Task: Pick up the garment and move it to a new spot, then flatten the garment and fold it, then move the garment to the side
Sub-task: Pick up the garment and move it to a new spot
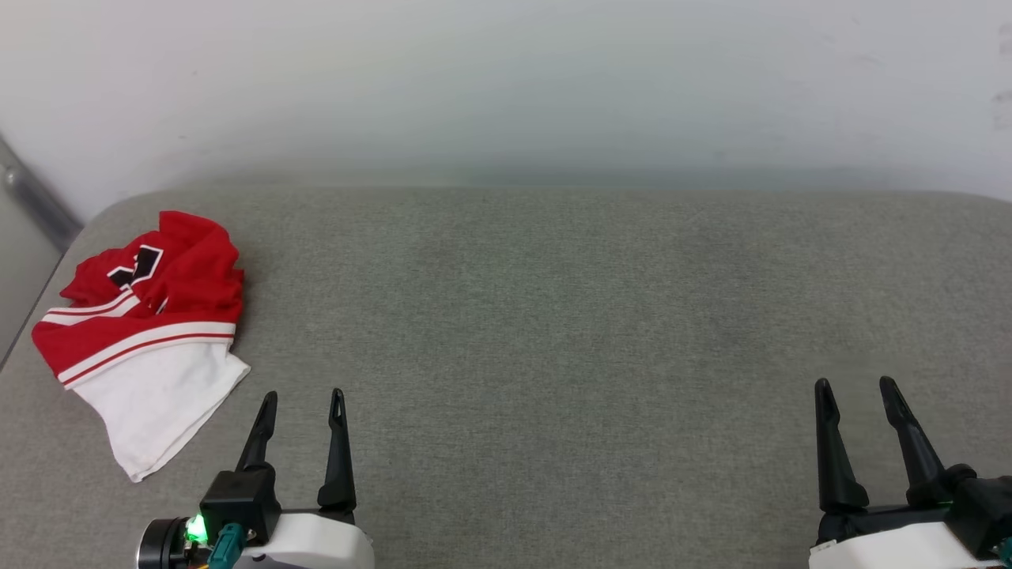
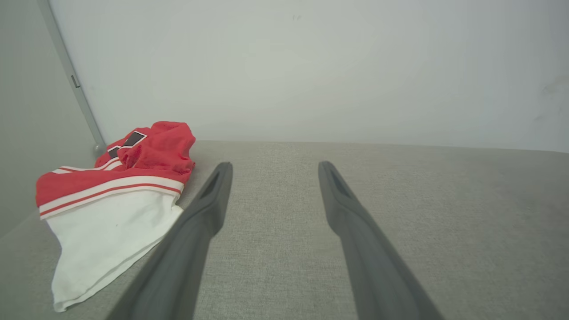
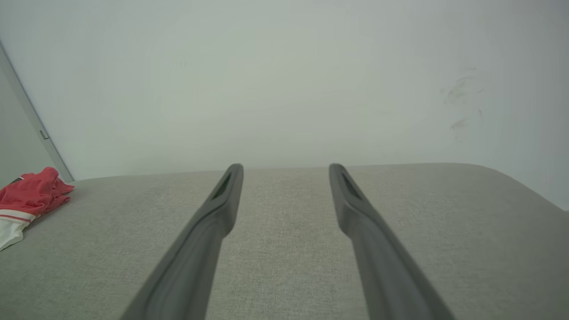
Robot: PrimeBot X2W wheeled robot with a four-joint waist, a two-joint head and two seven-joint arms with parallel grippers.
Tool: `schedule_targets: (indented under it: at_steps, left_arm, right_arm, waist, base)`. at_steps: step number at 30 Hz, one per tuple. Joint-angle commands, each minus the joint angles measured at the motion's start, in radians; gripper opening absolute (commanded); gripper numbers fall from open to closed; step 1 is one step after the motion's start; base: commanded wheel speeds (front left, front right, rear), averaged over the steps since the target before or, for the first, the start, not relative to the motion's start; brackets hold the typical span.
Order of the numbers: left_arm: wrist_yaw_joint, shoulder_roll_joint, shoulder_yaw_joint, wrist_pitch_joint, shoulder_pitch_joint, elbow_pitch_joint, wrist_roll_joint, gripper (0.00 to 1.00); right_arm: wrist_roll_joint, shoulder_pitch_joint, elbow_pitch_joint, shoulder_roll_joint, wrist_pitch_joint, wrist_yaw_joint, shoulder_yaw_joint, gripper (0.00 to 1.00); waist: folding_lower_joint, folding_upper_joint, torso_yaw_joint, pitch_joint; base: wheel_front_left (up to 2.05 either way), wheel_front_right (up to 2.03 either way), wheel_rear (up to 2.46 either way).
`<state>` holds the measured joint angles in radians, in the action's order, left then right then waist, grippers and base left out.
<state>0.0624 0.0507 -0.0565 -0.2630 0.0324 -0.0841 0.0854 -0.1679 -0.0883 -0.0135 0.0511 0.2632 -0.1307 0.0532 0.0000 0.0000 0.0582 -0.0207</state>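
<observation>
Spanning the view: grey fabric table [image 1: 553, 316] against a white wall [image 1: 506, 79], metal strip [image 1: 32, 197] far left. The garment [image 1: 146, 316] lies crumpled at the table's left. Left gripper [image 1: 304, 394] fingers wide apart, empty, just right of it; right gripper [image 1: 855, 382] likewise, near right.

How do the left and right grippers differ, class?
The left gripper sits near the garment; the right gripper is far across the grey surface from it. The left gripper's fingers point nearly straight up the head view; the right gripper's lean leftward. Both are open and empty.
</observation>
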Motion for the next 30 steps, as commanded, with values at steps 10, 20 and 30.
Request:
schedule_targets:
  at_steps: [10, 20, 30]
  left_arm:
    - [0.000, -0.001, 0.011, -0.003, -0.031, 0.003, 0.006, 1.00]
    - [0.010, -0.001, 0.027, -0.003, -0.021, 0.009, 0.016, 1.00]
    - [0.014, -0.001, 0.038, -0.003, -0.015, 0.010, 0.026, 1.00]
  right_arm:
    - [0.009, -0.008, -0.012, -0.002, 0.002, 0.000, 0.001, 1.00]
    - [0.027, -0.008, -0.013, -0.002, 0.002, 0.000, -0.008, 1.00]
    - [0.040, -0.011, -0.016, -0.001, 0.002, 0.000, -0.008, 1.00]
  waist:
    - [0.0000, 0.0000, 0.131, -0.019]
    - [0.0000, 0.0000, 0.269, -0.026]
    - [0.0000, 0.0000, 0.394, -0.029]
  base:
    - [0.00, 0.00, 0.00]
    - [0.00, 0.00, 0.00]
    - [0.00, 0.00, 0.00]
